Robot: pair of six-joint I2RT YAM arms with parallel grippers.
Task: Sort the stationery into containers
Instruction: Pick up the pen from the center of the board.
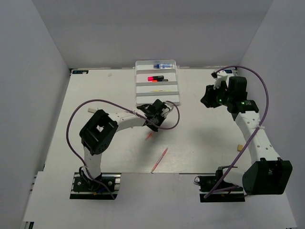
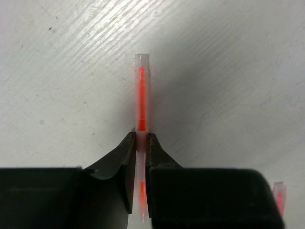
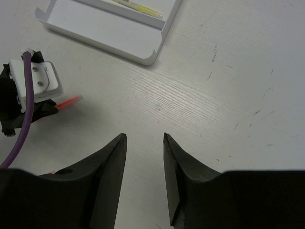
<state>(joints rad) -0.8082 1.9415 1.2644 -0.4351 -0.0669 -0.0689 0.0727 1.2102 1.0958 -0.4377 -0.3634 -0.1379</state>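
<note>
My left gripper (image 2: 141, 136) is shut on a thin pink-orange stick (image 2: 141, 90), which stands out past the fingertips just above the table. From above, that stick (image 1: 149, 137) shows below the left gripper (image 1: 153, 129), just in front of the white tray (image 1: 138, 90). A second stick (image 1: 159, 160) lies nearer the front edge, and its tip (image 2: 279, 192) shows in the left wrist view. The tray holds a blue-capped bottle (image 1: 163, 65), two markers (image 1: 155, 77) and a pale pen (image 1: 162, 89). My right gripper (image 3: 144, 137) hangs open over bare table, right of the tray (image 3: 119, 40).
A tiny tan eraser block (image 1: 239, 147) lies beside the right arm's forearm. Purple cables loop from both arms over the table. White walls close in the back and both sides. The right wrist view shows the left gripper's head (image 3: 28, 90) at its left edge.
</note>
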